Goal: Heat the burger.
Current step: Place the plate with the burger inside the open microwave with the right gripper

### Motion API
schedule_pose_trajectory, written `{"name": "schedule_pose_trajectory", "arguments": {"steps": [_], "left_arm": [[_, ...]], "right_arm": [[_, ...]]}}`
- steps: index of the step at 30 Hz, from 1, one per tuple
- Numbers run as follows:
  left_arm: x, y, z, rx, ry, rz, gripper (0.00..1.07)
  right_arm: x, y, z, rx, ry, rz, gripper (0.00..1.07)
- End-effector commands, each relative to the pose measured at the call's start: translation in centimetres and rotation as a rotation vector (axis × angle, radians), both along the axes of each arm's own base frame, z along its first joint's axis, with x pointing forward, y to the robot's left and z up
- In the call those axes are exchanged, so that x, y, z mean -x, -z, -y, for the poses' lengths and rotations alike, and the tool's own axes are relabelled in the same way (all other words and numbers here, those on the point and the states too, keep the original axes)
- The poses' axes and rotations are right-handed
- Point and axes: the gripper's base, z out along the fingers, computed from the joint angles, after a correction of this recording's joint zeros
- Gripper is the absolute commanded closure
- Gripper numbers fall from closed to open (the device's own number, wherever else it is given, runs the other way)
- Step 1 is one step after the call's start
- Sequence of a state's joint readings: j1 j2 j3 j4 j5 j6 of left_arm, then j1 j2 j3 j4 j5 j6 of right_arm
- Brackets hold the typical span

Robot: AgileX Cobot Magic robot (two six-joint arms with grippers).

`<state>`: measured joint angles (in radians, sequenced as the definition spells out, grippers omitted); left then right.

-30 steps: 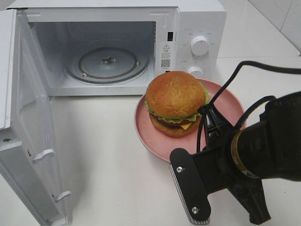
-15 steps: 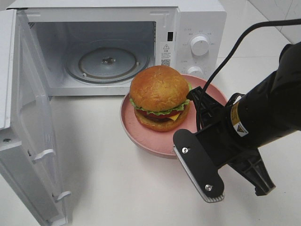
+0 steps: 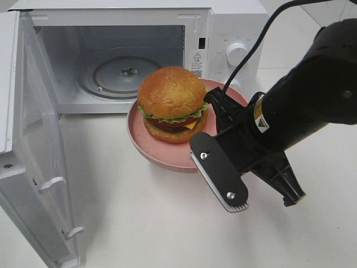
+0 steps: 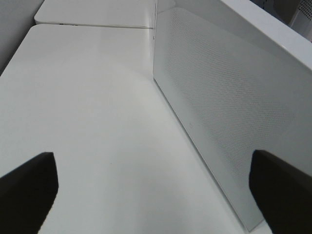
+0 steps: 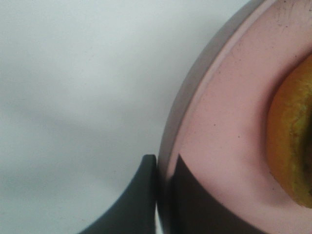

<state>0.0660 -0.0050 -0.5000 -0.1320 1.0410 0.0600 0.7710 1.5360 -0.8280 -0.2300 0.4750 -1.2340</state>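
Pinching the pink plate (image 3: 146,149) by its rim at roughly 4 o'clock, the right gripper (image 5: 163,165) has one finger under the lip and one on top, pressed tight on the thin edge. The burger (image 3: 172,103) sits upright on that plate, slightly toward the plate's 11 o'clock side, bun on top, lettuce and cheese showing. Plate and burger are just in front of the white microwave (image 3: 234,28), at the lower right corner of its open cavity; the glass turntable (image 3: 120,75) lies at about 10 o'clock from the burger and is bare. The microwave door (image 3: 33,145) stands swung wide at 9 o'clock. The plate looks raised off the white table (image 3: 139,223), though that is hard to confirm. The left gripper (image 4: 153,187) hangs spread wide with nothing between its fingers, beside the outer face of the microwave's open door. The step in hand appears to be loading: getting the plated burger into the oven. The next move calls for travel toward 10 o'clock, level enough that the burger does not slide, clearing the cavity sill, then a centred set-down on the turntable.
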Motion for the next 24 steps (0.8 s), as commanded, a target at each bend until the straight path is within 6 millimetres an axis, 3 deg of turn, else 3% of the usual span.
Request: {"name": "schedule_pose_trajectory", "arguments": {"steps": [1,24], "left_arm": [[0.2,0.0,0.0,0.002,0.005,0.022,0.07],[0.2,0.0,0.0,0.002,0.005,0.022,0.07]], "right_arm": [[-1.6,-0.8,-1.5,-0.048,-0.019,0.057,1.07],[-5.0,0.0,-7.4,-0.179,0.004,0.042,1.07]]}}
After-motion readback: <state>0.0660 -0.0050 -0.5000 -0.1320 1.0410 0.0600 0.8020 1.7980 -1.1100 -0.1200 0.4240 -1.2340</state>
